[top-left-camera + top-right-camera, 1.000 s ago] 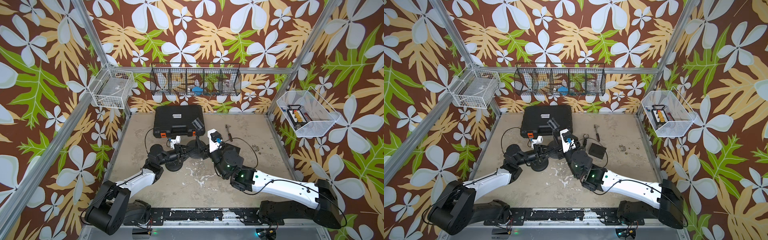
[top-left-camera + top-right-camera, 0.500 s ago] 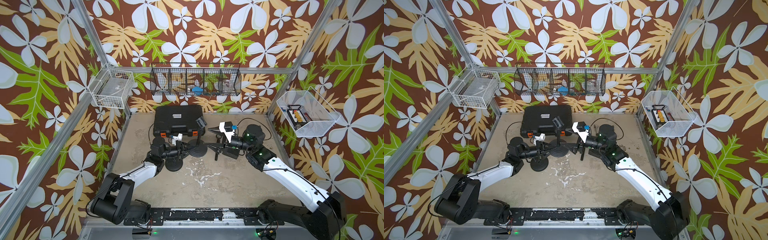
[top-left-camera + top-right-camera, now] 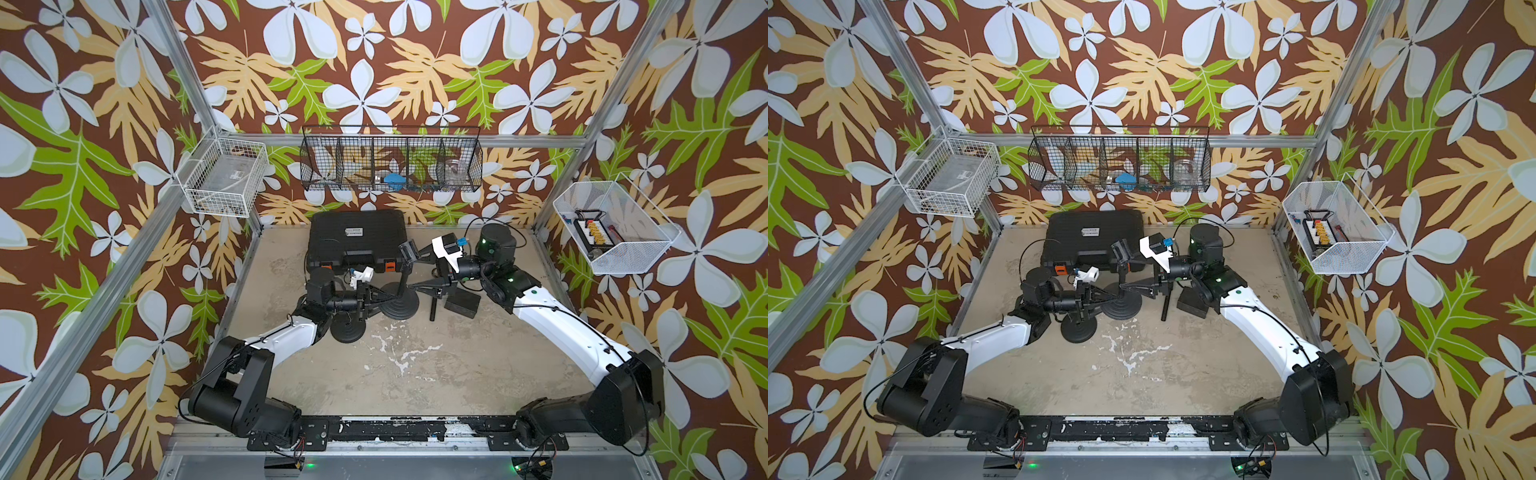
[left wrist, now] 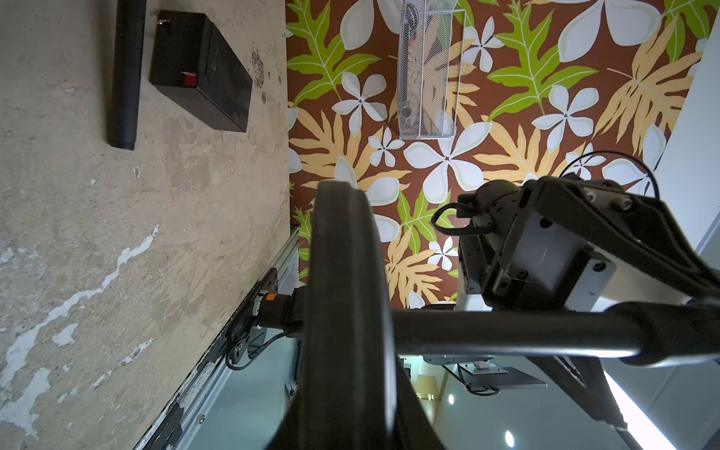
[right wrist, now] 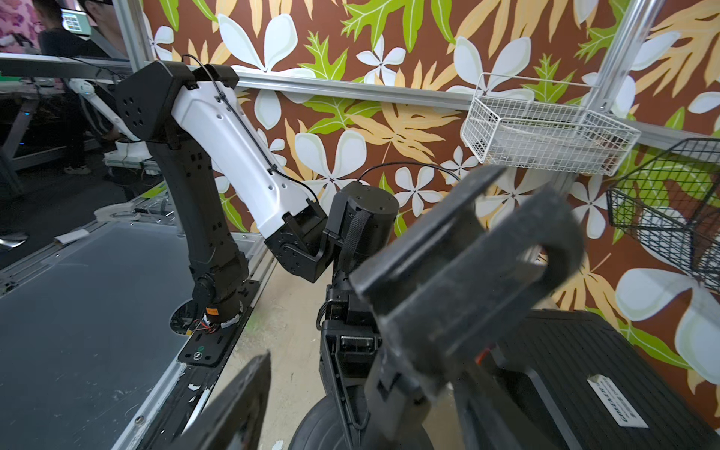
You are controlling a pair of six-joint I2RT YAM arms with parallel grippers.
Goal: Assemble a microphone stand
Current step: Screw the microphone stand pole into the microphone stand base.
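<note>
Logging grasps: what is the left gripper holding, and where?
The black round-based microphone stand, by its thin pole above the base; left gripper shut.

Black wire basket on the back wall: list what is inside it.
The black wire basket holds a blue object and a clear jar. The mesh and the patterned wall behind it make the contents of the other compartments impossible to tell.

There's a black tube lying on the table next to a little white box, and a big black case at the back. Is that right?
Almost. The box beside the tube is black, not white; it only has a small red spot on it. The left wrist view shows this best. The rest is right: the tube lies on the table, and the big black case is at the back.
</note>
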